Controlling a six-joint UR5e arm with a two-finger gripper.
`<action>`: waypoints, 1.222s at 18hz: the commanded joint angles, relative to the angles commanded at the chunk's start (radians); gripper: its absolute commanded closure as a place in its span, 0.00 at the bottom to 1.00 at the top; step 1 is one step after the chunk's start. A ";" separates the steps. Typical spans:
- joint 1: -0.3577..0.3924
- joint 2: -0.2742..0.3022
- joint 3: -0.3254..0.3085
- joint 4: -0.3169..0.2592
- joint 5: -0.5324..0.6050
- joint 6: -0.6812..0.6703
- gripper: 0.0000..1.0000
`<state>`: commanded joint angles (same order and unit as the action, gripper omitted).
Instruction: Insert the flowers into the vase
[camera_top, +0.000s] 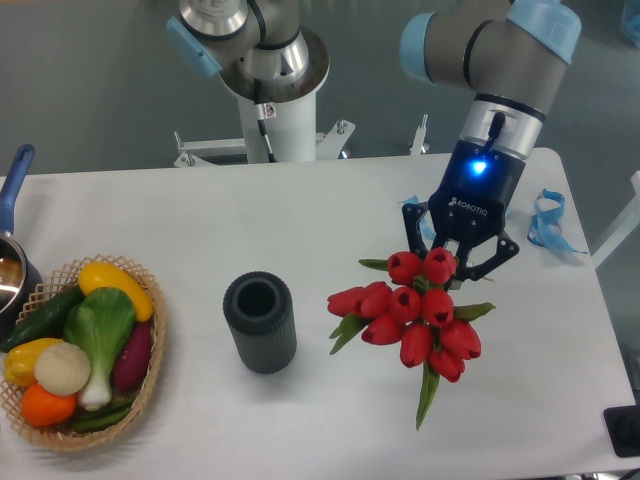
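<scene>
White worktop (300, 215) with a grey floor behind it. The pincer (455, 262) sits right over the top of the flowers (412, 318), its black fingers spread around the upper tulip heads, and it's gripping the bunch. The flowers are right of centre, a leaf pointing toward the front edge. The vase (260, 322) stands upright well to their left, mouth open, nothing between them. Far left there's a wicker basket (150, 385) of veg and a blue-handled pot (14, 252); blue ribbon (546, 222) on the right.
</scene>
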<state>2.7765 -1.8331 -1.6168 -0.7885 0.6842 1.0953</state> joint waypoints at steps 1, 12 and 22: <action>-0.005 0.000 0.000 0.000 -0.002 0.000 0.78; -0.031 -0.005 -0.098 0.011 -0.458 0.072 0.79; -0.087 0.107 -0.209 0.014 -0.667 0.107 0.79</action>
<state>2.6891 -1.7259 -1.8254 -0.7747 0.0170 1.2027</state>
